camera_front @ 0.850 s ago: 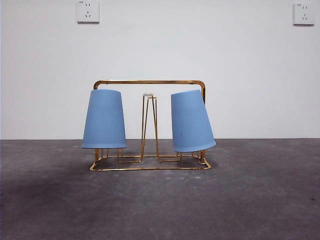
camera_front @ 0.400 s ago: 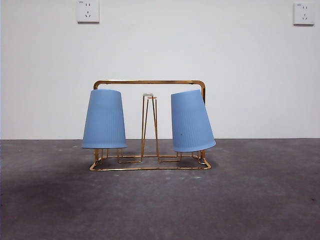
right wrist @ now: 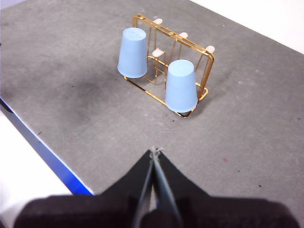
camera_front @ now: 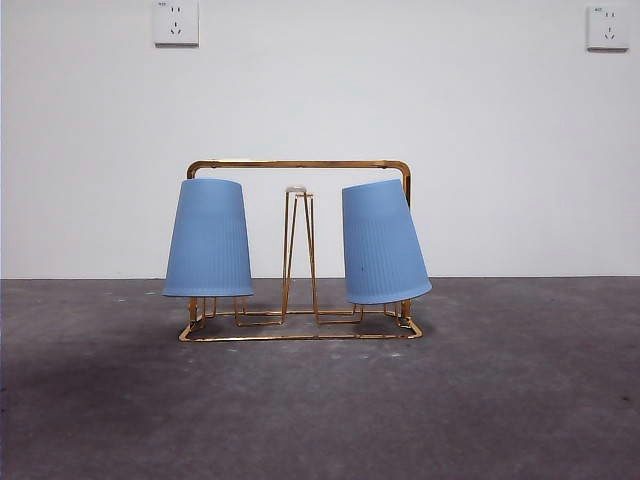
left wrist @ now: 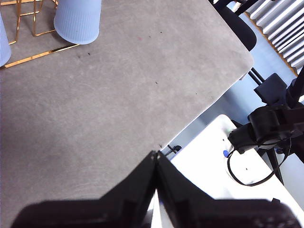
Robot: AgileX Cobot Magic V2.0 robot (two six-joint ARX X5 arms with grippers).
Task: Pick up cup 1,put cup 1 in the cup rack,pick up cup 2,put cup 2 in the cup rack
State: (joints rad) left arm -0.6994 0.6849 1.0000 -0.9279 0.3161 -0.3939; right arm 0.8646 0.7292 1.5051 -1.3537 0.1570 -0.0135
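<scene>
Both blue cups, upright one (camera_front: 208,238) and tilted one (camera_front: 383,243), sit inverted on the cup rack (camera_front: 300,165) pegs. Left gripper (left wrist: 156,159) and right gripper (right wrist: 153,154) closed, empty, well away from rack. Task looks finished; nothing left but idling.

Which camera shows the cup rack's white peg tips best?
The right wrist view: from above, the cup rack shows several white tips clearly. The front view shows one tip between the cups; the left wrist view catches only base wire.
</scene>
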